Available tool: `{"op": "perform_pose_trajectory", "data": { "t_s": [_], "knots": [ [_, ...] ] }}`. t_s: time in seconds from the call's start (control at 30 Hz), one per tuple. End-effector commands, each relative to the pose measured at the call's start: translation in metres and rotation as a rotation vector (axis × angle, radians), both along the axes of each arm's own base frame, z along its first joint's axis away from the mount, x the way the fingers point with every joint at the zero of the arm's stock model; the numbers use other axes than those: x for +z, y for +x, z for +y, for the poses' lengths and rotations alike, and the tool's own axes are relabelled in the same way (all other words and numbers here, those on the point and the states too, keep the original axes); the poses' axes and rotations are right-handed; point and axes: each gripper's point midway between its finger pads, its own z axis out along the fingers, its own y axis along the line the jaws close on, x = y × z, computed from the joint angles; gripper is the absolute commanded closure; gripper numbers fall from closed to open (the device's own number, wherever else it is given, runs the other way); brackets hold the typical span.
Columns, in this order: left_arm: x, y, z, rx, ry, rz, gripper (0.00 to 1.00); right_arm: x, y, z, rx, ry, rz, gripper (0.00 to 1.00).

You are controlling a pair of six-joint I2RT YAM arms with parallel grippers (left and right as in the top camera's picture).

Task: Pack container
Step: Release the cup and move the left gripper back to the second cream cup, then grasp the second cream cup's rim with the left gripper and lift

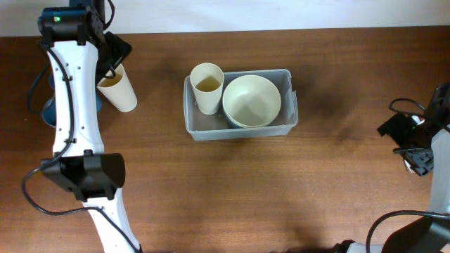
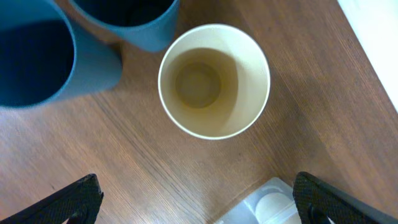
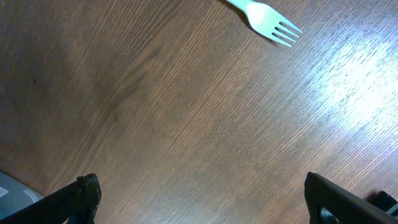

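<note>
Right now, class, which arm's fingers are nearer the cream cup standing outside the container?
Left. The left fingers hang open directly above that cream cup, beside the blue cups. The right fingers are far off, beyond the container, near a white fork.

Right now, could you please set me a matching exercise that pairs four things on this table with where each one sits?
Things:
1. cream bowl
2. loose cream cup
3. white fork
4. blue cups

Places:
a. lying flat on the bare table, in the right wrist view
b. inside the container, next to a second cream cup
c. standing upright below the open left hand
d. standing close beside the loose cream cup, in the left wrist view

Pairs: 1-b, 2-c, 3-a, 4-d
</note>
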Motion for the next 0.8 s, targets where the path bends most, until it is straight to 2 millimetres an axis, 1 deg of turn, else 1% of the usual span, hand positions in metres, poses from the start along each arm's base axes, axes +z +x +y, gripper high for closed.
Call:
{"op": "perform_pose_trajectory", "data": {
  "t_s": [0.0, 0.13, 0.3, 0.5, 0.67, 0.77],
  "knots": [
    [0.000, -0.003, 0.002, 0.144, -0.040, -0.017, 0.00, -0.001, -0.003, -0.003, -0.012, -0.009, 0.007, 0.01],
    [0.000, -0.004, 0.009, 0.207, -0.046, -0.027, 0.00, -0.001, -0.003, -0.003, -0.012, -0.009, 0.007, 0.01],
    [-0.005, -0.009, 0.027, 0.245, -0.021, -0.005, 0.00, -0.001, -0.003, -0.003, -0.012, -0.009, 0.007, 0.01],
    [-0.029, -0.017, 0.034, 0.256, -0.002, 0.079, 0.00, -0.001, -0.003, -0.003, -0.013, -0.009, 0.007, 0.01],
    [-0.050, -0.013, 0.033, 0.255, -0.002, 0.103, 0.00, -0.001, -0.003, -0.003, -0.013, -0.010, 0.008, 0.01],
    [-0.058, -0.010, 0.034, 0.250, -0.001, 0.106, 0.00, -0.001, -0.003, -0.003, -0.012, -0.009, 0.007, 0.01]
  ]
}}
